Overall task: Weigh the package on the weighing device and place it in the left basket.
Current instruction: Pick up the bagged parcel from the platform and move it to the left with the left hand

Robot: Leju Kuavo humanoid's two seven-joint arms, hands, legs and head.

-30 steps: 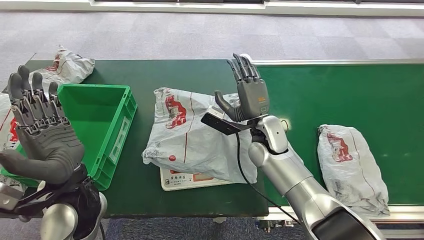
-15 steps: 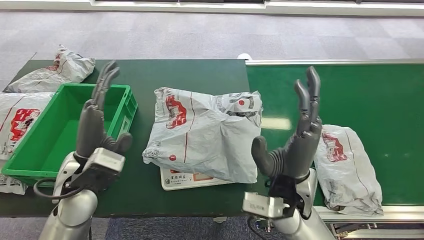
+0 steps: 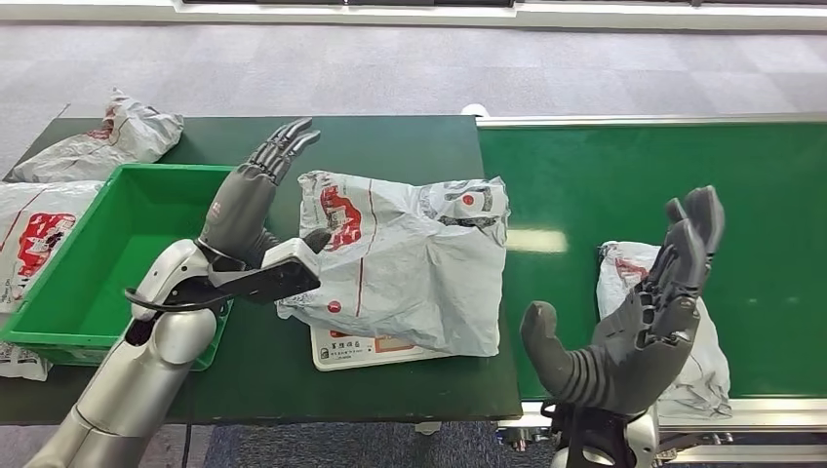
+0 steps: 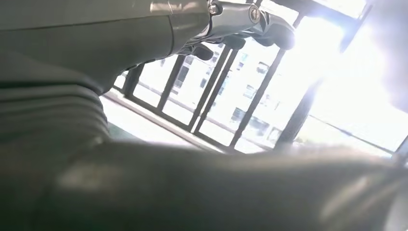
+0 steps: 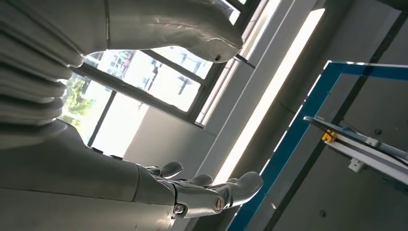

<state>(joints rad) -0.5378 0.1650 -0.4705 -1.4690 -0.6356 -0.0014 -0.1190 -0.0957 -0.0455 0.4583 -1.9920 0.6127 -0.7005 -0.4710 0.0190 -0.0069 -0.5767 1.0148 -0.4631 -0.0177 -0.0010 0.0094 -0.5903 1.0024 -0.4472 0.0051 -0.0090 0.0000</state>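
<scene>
Plastic is what I am dealing with: the crumpled white poly mailer package with red printing [image 3: 400, 258] lies at the middle of the dark green table [image 3: 390, 146], draped over the flat white weighing device [image 3: 366, 349], whose front edge pokes out from under it at six o'clock. It looks light and limp, a soft bag with slack, slippery film, so I judge it will sag and fold if I lift it by one corner; the creased edge at its nine o'clock side, or a bunched fold near the middle where the contents give some bulk, seems the better hold. My left hand [image 3: 255, 210] hangs just beside that nine o'clock edge, fingers [image 3: 285, 146] stretched out and apart, holding nothing, between the package and the green plastic basket [image 3: 229, 292] that stands at nine o'clock of the scale. My right hand [image 3: 634, 331] is raised at about four o'clock of the package, palm open, fingers spread, also empty. Behind it, on the green conveyor belt [image 3: 634, 175], lies another white mailer bag [image 3: 707, 351]. More white bags [image 3: 127, 132] sit at ten o'clock, beyond the basket.
</scene>
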